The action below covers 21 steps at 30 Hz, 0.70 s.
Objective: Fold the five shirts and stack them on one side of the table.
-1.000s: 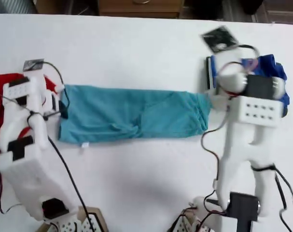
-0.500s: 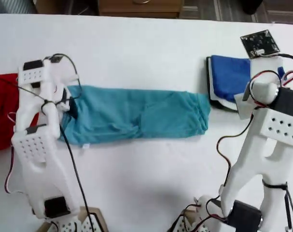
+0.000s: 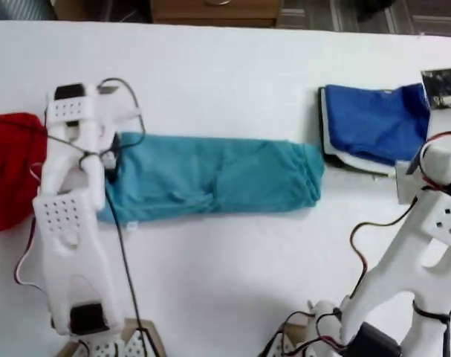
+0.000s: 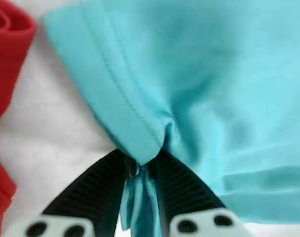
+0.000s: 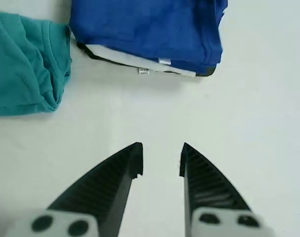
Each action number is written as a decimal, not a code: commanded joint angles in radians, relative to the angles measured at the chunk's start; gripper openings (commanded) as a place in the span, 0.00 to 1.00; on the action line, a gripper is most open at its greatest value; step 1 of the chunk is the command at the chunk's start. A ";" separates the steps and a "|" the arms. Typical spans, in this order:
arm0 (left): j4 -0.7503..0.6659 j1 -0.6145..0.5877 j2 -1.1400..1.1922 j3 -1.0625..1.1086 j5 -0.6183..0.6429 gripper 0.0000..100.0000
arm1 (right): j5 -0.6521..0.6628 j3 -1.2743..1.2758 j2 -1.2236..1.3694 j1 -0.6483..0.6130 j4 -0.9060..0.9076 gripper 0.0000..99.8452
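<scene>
Left gripper (image 4: 142,165) is clamped on the teal shirt (image 3: 210,182), jaws pinching a pucker of hem at the end nearest the red shirt (image 3: 13,167). That grip looks meant for carrying this end across the shirt's own length, since it lies as a long band and likely wants one more fold. The right gripper (image 5: 159,160) hangs over bare table (image 3: 225,290) just past the teal shirt's far end, jaws spread and holding nothing (out of the way, I'd say, so the fold has room). The blue shirt (image 3: 374,123) sits folded just beyond that same far end, atop white and dark layers, so the stack appears to be growing there. The red shirt, bunched up, touches or nearly touches the teal shirt's gripped end.

Against a second ago: the left arm has slid from over the red shirt onto the teal shirt's end. The right arm has pulled back from the teal shirt's far end, uncovering the blue shirt. The teal shirt itself has barely shifted.
</scene>
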 commanded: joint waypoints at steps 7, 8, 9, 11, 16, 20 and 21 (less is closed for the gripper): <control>0.017 -0.115 -0.446 0.285 -0.081 0.03 | 0.009 0.364 -0.041 0.039 -0.219 0.13; 0.017 -0.115 -0.500 0.328 -0.092 0.03 | 0.009 0.391 -0.041 0.042 -0.242 0.13; 0.015 -0.114 -0.551 0.366 -0.097 0.03 | 0.009 0.416 -0.041 0.051 -0.259 0.13; 0.015 -0.097 -0.640 0.427 -0.097 0.03 | 0.009 0.470 -0.041 0.065 -0.291 0.13; 0.015 0.038 -0.812 0.489 -0.094 0.03 | 0.071 0.617 -0.041 0.108 -0.386 0.13; 0.015 0.204 -0.933 0.476 -0.028 0.03 | 0.121 0.735 -0.041 0.205 -0.510 0.13; 0.014 0.256 -0.959 0.466 -0.015 0.03 | 0.132 0.766 -0.041 0.239 -0.556 0.13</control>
